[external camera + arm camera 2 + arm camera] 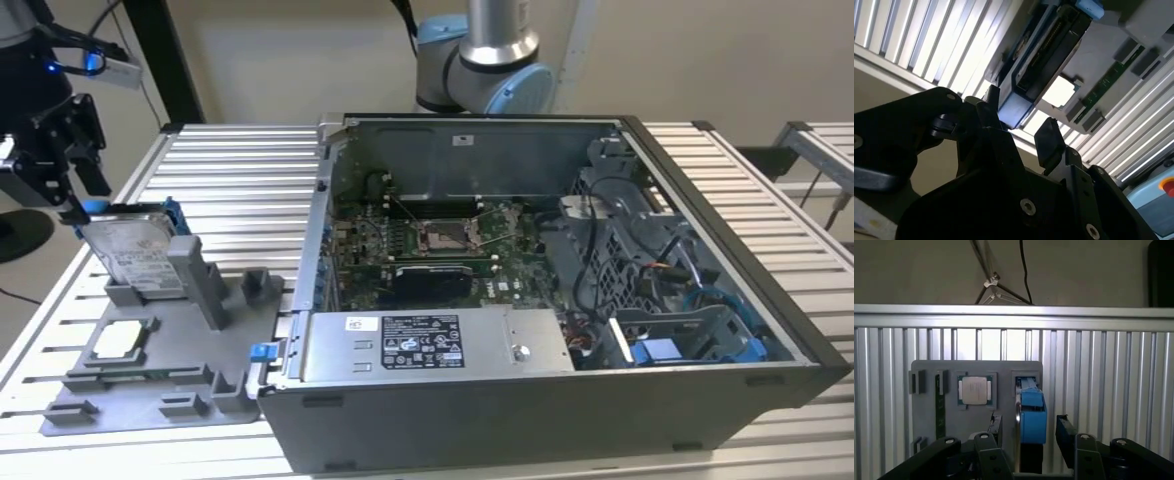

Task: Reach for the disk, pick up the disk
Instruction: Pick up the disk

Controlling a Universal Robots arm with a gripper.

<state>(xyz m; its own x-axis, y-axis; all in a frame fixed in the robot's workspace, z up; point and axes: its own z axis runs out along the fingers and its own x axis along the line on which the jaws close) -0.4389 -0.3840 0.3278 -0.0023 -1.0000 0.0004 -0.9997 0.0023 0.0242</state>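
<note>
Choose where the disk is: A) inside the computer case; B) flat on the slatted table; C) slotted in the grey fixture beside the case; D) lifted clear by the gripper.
C: the disk stands in the grey fixture beside the computer case, the open gripper around its blue end.

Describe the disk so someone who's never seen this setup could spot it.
Beside the open computer case, on the exterior view's left, lies a grey tray. At its far end stands the disk, a silver slab; unlike the small square chip lying flat nearby, it has a blue frame.
</note>
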